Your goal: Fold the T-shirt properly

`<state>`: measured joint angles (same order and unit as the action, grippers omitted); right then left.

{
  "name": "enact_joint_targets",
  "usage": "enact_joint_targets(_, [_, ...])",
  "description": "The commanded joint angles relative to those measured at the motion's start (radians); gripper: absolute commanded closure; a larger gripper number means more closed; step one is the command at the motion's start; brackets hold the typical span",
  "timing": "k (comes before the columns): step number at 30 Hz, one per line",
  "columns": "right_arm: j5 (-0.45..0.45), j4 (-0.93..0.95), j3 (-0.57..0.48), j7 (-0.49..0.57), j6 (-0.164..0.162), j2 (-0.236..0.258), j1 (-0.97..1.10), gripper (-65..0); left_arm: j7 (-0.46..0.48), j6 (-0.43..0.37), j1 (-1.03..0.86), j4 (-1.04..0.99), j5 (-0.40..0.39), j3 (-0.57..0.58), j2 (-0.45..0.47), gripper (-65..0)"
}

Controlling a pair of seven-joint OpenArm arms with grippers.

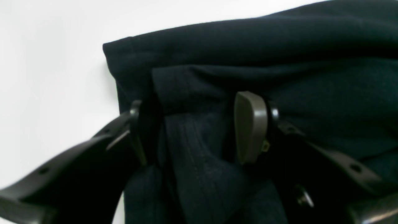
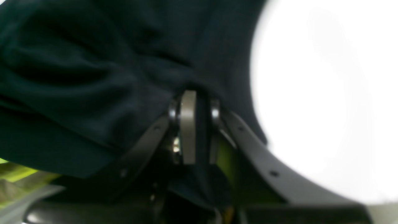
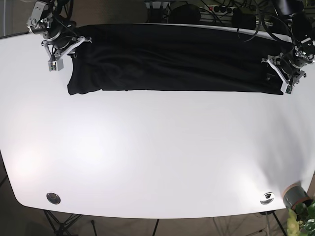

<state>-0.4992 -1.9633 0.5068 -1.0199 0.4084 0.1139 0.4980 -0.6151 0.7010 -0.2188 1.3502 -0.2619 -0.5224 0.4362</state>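
The black T-shirt [image 3: 172,59] lies in a long, wide band across the far side of the white table [image 3: 147,162]. My left gripper [image 3: 278,73] is at its right end. In the left wrist view the gripper [image 1: 192,124] has a bunched, ribbed fold of the T-shirt [image 1: 248,46] between its fingers [image 1: 250,127]. My right gripper [image 3: 74,46] is at the shirt's left end. In the right wrist view it [image 2: 199,105] is nearly closed just above the shirt, with the table surface to the right.
Two round metal fittings [image 3: 53,198] [image 3: 267,197] sit near the table's front edge. A pot with a plant [image 3: 295,199] stands off the front right corner. Cables and dark equipment [image 3: 197,7] lie behind the far edge.
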Motion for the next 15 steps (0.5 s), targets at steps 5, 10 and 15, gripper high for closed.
enact_joint_targets(5, [-0.032, -0.064, 0.010, -0.015, 0.060, 0.000, -0.003, -8.9, -0.012, -0.003, 0.003, 0.021, 0.003, -0.008, 0.016, -33.9])
enact_joint_targets(10, [-0.217, -0.066, 0.005, -0.018, 0.060, 0.004, -0.003, -21.9, -0.013, -0.003, 0.026, 0.111, 0.003, -0.023, 0.014, -33.9])
enact_joint_targets(15, [-0.388, -0.063, 0.000, -0.020, 0.059, 0.007, -0.003, -23.8, -0.048, -0.003, 0.028, 0.222, 0.002, -0.097, -0.020, -33.9])
